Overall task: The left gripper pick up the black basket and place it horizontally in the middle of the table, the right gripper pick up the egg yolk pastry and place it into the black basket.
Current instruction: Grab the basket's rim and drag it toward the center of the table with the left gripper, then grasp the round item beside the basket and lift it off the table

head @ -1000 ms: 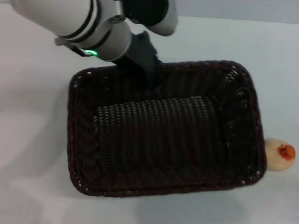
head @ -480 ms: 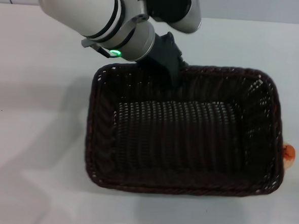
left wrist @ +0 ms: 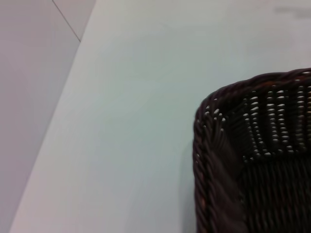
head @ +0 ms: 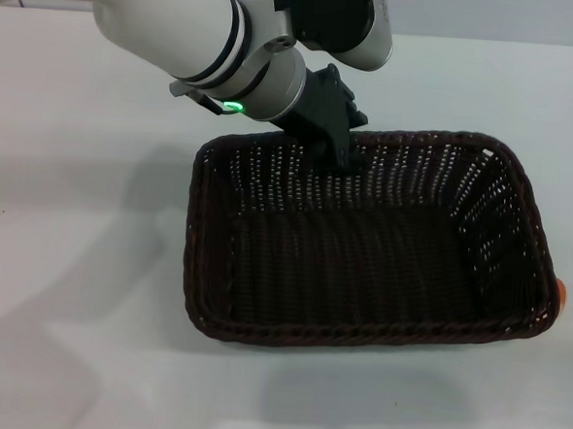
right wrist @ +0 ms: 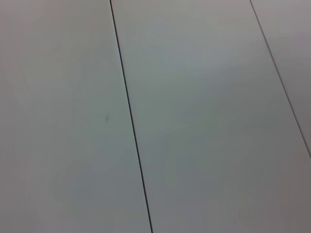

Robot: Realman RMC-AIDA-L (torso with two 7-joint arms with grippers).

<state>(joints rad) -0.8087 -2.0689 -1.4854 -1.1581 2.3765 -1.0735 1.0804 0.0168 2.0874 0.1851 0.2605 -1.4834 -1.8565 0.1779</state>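
Left pincer [head: 337, 151], seen from the head, is clenched on the far rim of the black basket [head: 362, 248], its dark fingers straddling the braided edge a little to the left of that rim's middle. The basket lies long side across, near the centre of the white table [head: 70, 260]. A soft shadow spreads on the table below its near edge, but it looks to be resting flat, though I cannot be sure. Only a sliver of the egg yolk pastry [head: 560, 292] shows, an orange speck at the basket's right end, just beside or touching the wicker; the basket hides the rest. No right pincer appears in this view.

From the left wrist, one rounded corner of the basket [left wrist: 252, 160] fills the lower part of the picture, with bare table [left wrist: 136, 97] beyond it. The arm's own fingers are not visible there.

From the right wrist, only a pale surface crossed by thin dark lines shows; neither pastry nor basket is visible, so that arm seems parked away from the work.

By my judgement the step in hand is placing the basket. Next it must be let go, with care not to shove the pastry; then the right arm can reach for the pastry.
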